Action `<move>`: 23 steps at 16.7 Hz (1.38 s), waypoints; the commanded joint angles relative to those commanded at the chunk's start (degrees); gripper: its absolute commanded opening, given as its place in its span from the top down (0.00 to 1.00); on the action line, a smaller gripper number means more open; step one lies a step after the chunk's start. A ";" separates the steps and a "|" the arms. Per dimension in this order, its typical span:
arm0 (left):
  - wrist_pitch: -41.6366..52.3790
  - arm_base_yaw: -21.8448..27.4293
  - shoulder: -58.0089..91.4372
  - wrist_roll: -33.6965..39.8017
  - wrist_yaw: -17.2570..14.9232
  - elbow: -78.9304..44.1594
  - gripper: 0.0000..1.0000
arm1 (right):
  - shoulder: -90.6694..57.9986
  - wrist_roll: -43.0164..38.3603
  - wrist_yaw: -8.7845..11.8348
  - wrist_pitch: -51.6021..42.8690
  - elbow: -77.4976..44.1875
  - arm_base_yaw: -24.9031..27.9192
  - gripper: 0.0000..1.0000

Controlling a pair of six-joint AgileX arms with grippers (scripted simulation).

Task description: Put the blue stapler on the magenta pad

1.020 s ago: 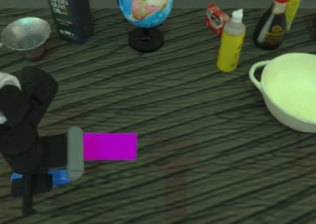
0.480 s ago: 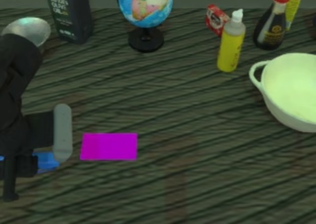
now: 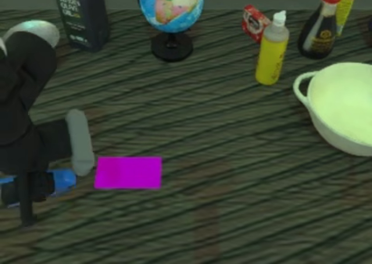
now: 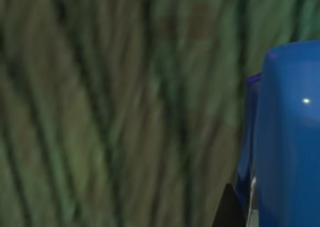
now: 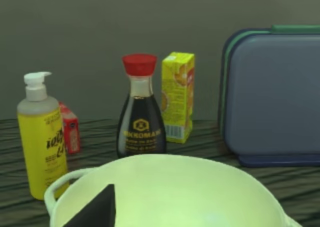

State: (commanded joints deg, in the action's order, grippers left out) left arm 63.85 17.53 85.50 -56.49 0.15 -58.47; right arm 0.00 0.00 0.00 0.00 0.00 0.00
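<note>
At the near left of the bench (image 3: 232, 177), the left claw (image 3: 26, 194) hangs over the blue stapler (image 3: 61, 181), whose right end pokes out from under the black wrist. Whether the claw is clenched on the stapler or released I cannot tell: the arm hides its fingers from above, and the left wrist view shows only the stapler's blue flank close against the camera with a dark sliver beside it. The stapler lies just left of the magenta pad (image 3: 128, 172), apart from it, with a grey cylinder on the arm reaching toward the pad's left edge. The pad is bare, so the placing is not yet done.

The right claw is out of the top view; its wrist camera looks across the cream bowl (image 5: 165, 187) toward the soy sauce bottle (image 5: 141, 109), the yellow pump bottle (image 5: 42, 142) and a juice carton (image 5: 177, 97), so it seems parked on the right.

Risks from here, as I judge them: if the hold is off-centre on the rounded, glossy body, the stapler could pivot or slip during the short carry. A low carry could catch the pad's left edge and push the thin sheet away. Release too early and the stapler ends up half off the pad.
</note>
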 joint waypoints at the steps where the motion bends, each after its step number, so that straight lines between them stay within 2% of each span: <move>1: 0.42 0.42 1.09 3.54 0.03 -1.24 1.00 | 0.00 0.00 0.00 0.00 0.00 0.00 0.00; 4: 1.94 1.78 5.03 17.37 0.14 -5.51 1.00 | 0.00 0.00 0.00 0.00 0.00 0.00 0.00; 7: 3.52 3.23 9.40 35.83 0.26 -9.91 1.00 | 0.00 0.00 0.00 0.00 0.00 0.00 0.00; 10: 4.97 4.75 13.77 57.99 0.37 -13.99 1.00 | 0.00 0.00 0.00 0.00 0.00 0.00 0.00; 18: 7.38 8.79 23.75 122.87 0.57 -23.90 1.00 | 0.00 0.00 0.00 0.00 0.00 0.00 0.00; 21: 6.96 9.87 25.51 143.35 0.68 -26.80 1.00 | 0.00 0.00 0.00 0.00 0.00 0.00 0.00; 23: 6.26 10.38 25.91 154.29 0.77 -28.29 1.00 | 0.00 0.00 0.00 0.00 0.00 0.00 0.00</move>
State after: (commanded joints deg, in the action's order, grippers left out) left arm 70.10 27.91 111.41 97.80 0.92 -86.77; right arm 0.00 0.00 0.00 0.00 0.00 0.00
